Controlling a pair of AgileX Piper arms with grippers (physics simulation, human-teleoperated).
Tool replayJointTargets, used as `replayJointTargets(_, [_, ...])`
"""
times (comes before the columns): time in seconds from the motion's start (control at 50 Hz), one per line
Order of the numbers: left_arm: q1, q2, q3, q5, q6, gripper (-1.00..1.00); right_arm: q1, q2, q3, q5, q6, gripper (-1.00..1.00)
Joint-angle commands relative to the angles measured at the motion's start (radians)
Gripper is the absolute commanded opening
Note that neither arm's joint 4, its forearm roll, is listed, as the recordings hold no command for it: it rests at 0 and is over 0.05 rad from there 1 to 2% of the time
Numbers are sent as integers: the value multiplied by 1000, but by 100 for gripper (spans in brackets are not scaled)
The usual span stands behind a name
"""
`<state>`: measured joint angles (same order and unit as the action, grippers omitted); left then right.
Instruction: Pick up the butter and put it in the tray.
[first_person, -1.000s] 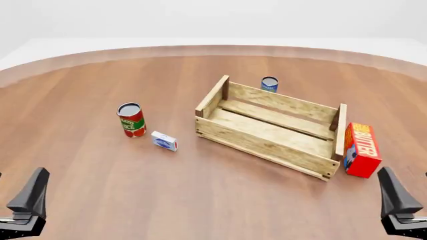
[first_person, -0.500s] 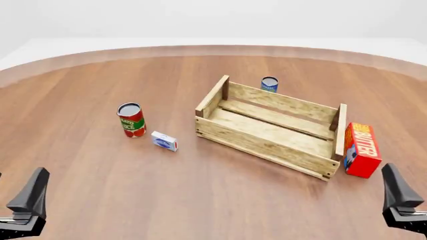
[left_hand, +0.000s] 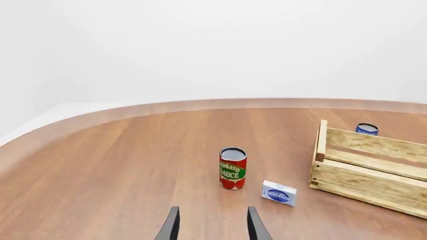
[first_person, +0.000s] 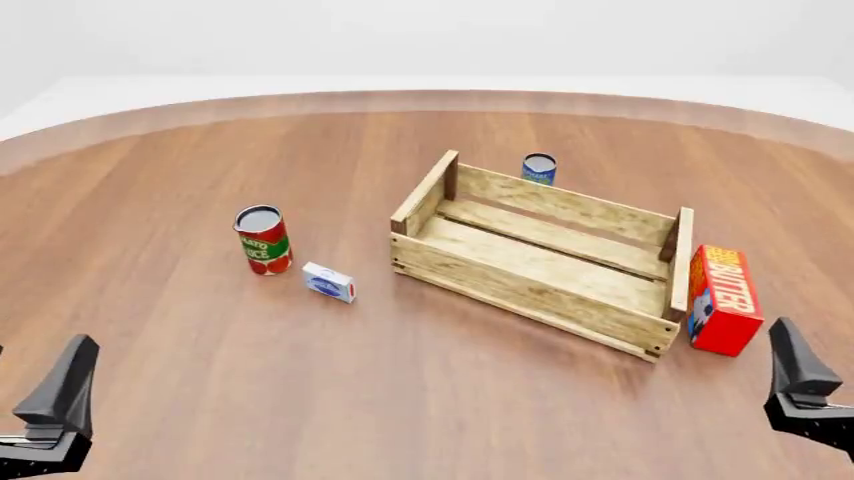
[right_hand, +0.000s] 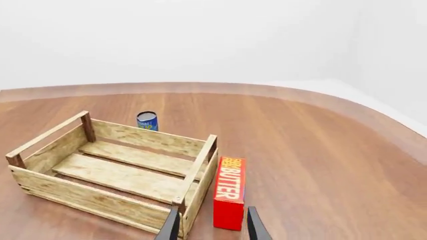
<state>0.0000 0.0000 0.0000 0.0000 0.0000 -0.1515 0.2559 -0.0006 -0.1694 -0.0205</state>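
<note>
Butter (first_person: 725, 299) lies flat on brown wood-grain desk (first_person: 400, 380), just beside tray (first_person: 541, 252), right end. My right gripper (right_hand: 209, 227) hangs near it, jaws apart, empty. Left gripper (left_hand: 211, 227) likewise parted. Plain white surroundings.

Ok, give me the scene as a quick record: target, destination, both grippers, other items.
target: butter, lying flat on the table, beside the tray's right end
destination: tray, nothing inside
left gripper: open, holding nothing, low on the near left
right gripper: open, holding nothing, pointed toward the butter
other items: tomato sauce can, small white-and-blue box, blue can behind the tray
</note>
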Motion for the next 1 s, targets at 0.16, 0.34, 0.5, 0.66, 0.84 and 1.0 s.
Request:
replayJointTargets(0.16, [0,0,0,0,0,100,-48,160,0,-113,-13,100])
replayJointTargets(0.34, [0,0,0,0,0,100,-53,219,0,-155,-20,100])
replayJointTargets(0.5, [0,0,0,0,0,100,-75,346,0,-253,-29,100])
replayJointTargets(0.66, [0,0,0,0,0,100,-82,475,0,-362,-33,100])
replayJointTargets(0.84, [0,0,0,0,0,100,-83,627,0,-491,-45,100])
replayJointTargets(1.0, [0,0,0,0,0,100,-68,679,1,-532,-52,100])
